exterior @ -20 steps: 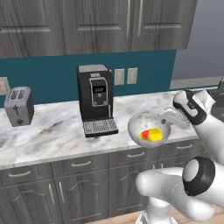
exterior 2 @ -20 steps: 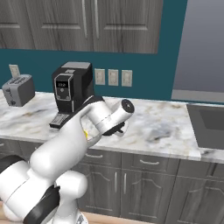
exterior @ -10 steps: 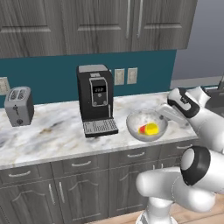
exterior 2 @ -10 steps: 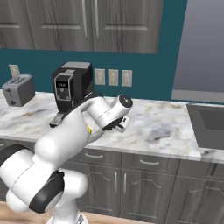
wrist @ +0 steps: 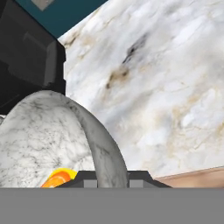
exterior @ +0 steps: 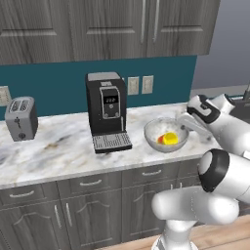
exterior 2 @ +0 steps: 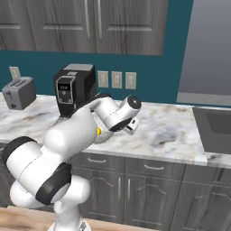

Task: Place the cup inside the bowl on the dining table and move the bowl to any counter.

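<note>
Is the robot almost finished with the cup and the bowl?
Nearly. The cup already lies inside the bowl. The gripper is clamped on the bowl's rim, and the bowl is still held above the counter beside the coffee machine. Left: setting it down, letting go and pulling away.

I saw the small yellow-and-red cup (exterior: 169,138) sitting inside the glossy speckled grey-white bowl (exterior: 155,132), upright above the marble counter (exterior: 58,151).

Home kitchen, rendered: marble counter (exterior: 63,151) w/ dark grey cabinets (exterior: 97,205) below & above, silver handles, teal backsplash (exterior: 58,80) w/ wall outlets (exterior: 139,85). Black coffee machine (exterior: 106,111) & toaster (exterior: 21,117) on top; sink (exterior 2: 215,128) at right.
</note>
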{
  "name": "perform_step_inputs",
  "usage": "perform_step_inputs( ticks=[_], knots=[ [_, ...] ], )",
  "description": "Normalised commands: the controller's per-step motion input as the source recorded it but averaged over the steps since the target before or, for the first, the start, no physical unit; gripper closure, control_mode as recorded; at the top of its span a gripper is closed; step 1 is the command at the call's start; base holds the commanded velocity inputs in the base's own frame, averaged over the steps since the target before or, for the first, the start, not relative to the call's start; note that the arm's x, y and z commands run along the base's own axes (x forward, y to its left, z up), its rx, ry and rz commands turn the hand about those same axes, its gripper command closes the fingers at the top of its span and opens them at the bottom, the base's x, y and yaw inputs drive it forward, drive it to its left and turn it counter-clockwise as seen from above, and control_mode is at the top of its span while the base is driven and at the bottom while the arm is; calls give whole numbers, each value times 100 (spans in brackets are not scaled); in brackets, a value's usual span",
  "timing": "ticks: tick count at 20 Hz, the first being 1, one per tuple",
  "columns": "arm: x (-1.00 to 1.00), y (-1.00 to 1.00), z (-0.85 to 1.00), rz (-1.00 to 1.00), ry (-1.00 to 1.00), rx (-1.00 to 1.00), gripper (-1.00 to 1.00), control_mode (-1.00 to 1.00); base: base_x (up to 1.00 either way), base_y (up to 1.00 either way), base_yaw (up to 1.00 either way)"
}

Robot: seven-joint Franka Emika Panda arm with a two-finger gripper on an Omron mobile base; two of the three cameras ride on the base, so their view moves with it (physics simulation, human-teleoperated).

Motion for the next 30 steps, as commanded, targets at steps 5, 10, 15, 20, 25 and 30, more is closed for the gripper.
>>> perform_step_inputs(
  ticks=[5, 10, 15, 20, 25, 30],
  knots=[
    [17, -25, 2, 0, 0, 0, 100, -100, 0, 0, 0],
    [34, -10, 2, 0, 0, 0, 100, -100, 0, 0, 0],
    [21, -4, 0, 0, 0, 0, 100, -100, 0, 0, 0],
    [21, -1, 0, 0, 0, 0, 100, -100, 0, 0, 0],
    [31, 0, -1, 0, 0, 0, 100, -100, 0, 0, 0],
    [22, 0, 0, 0, 0, 0, 100, -100, 0, 0, 0]
  ],
)
